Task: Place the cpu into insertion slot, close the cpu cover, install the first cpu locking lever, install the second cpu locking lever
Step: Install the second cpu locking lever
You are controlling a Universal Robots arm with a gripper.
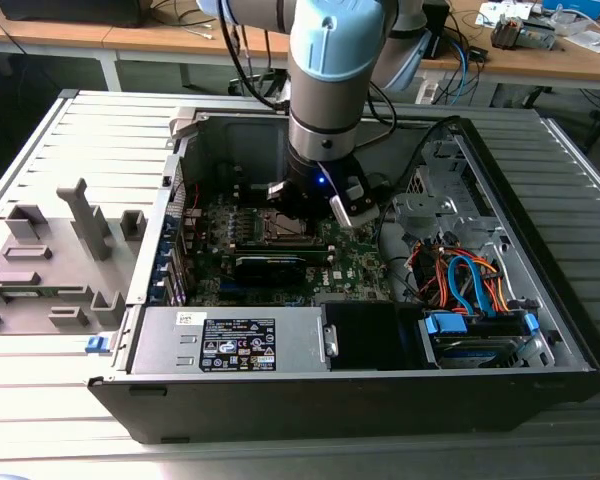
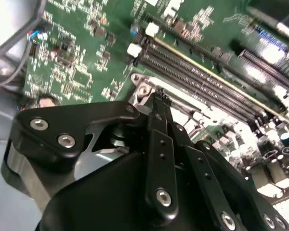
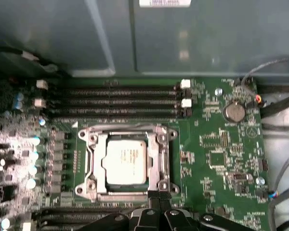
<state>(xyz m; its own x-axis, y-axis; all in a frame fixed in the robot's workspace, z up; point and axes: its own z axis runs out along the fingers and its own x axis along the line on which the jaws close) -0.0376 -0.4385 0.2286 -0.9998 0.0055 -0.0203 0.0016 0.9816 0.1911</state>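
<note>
Silvery-grey square cpu (image 3: 126, 160) sits low and centre in the first wrist view, seated in the dark-rimmed insertion slot (image 3: 89, 163) with the thin metal cpu cover (image 3: 156, 159) lying flat around it. Just below, the black gripper (image 3: 158, 198) has its fingers pressed together at the socket's edge, gripping nothing I can make out.
</note>
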